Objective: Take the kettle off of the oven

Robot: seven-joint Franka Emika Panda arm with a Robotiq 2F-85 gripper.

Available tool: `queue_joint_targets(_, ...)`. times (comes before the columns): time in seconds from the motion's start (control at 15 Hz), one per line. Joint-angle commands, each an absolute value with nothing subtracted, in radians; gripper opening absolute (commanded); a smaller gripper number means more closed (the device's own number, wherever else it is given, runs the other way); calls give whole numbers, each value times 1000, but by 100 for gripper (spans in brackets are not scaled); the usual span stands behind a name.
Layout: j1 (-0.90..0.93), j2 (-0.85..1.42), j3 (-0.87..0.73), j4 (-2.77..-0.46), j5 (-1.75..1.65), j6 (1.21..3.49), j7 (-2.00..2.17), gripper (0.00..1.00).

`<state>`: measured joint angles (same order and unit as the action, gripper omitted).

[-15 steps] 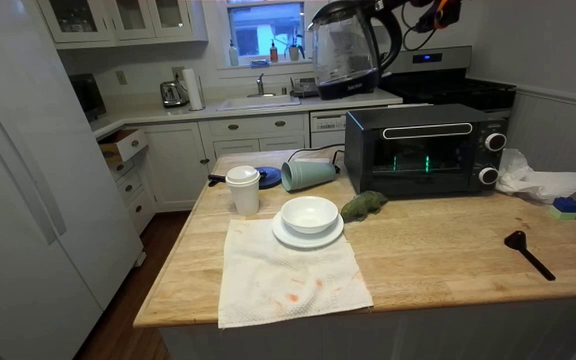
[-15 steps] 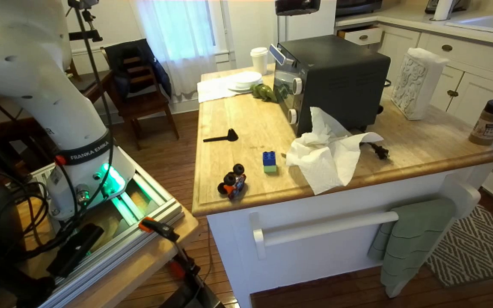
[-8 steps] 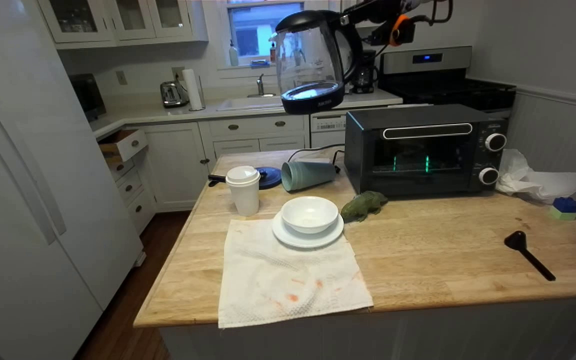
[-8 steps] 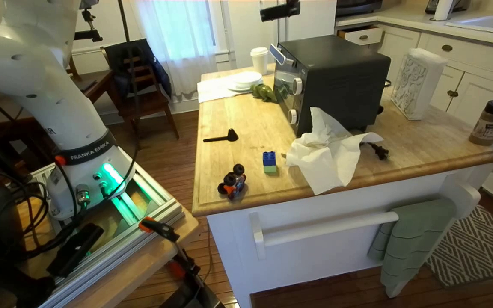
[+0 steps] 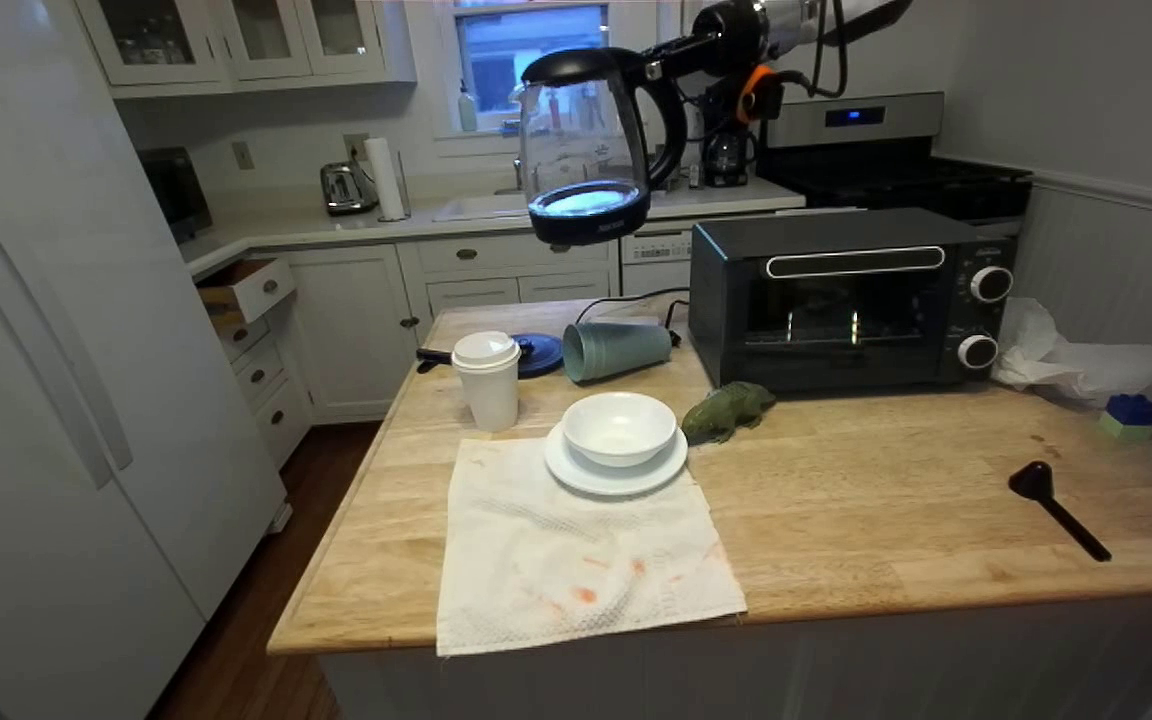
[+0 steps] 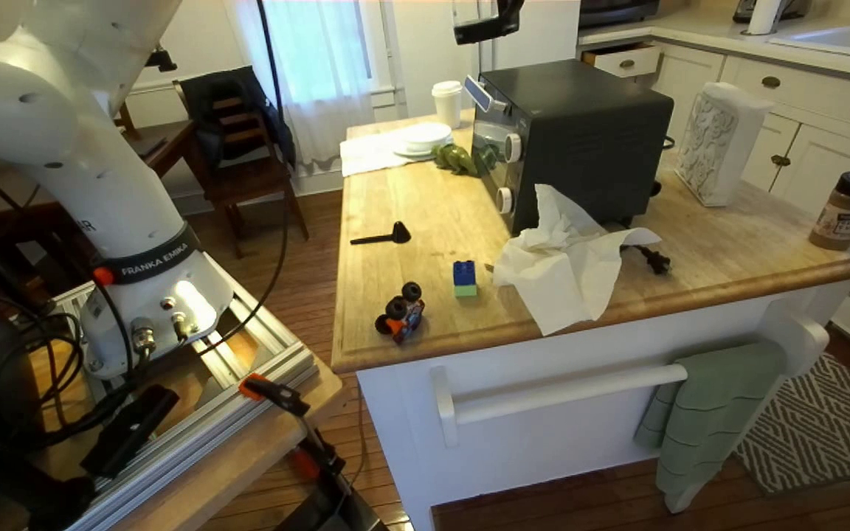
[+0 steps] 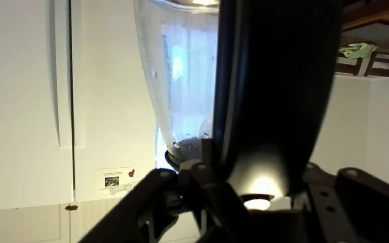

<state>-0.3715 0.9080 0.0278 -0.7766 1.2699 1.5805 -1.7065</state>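
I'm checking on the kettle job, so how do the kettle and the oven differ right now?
The kettle hangs in the air in the gripper; the oven stands on the island. The kettle is rounded with a clear body; the oven is boxy with solid dark sides. The kettle has a curved handle; the oven has a straight handle. Both have black parts.

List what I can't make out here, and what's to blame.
Kettle: mostly cut off by the top edge, in an exterior view.
Pincer: exact grip lost against the black handle, wrist view.
Oven: inside too dark, in an exterior view.
Jar label: too small, in an exterior view.
Note: too small to read, wrist view.
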Motion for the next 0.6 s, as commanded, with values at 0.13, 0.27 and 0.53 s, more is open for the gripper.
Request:
queue_joint_targets(0.13, -352, 1102, 107, -515, 1305, 1719, -1600, 19)
queue_joint_targets(0.27, -326, 1135, 100, -499, 1323, 1796, -1576, 19)
queue_joint_targets(0.53, -277, 1185, 99, -475, 1308, 1929, -1543, 19)
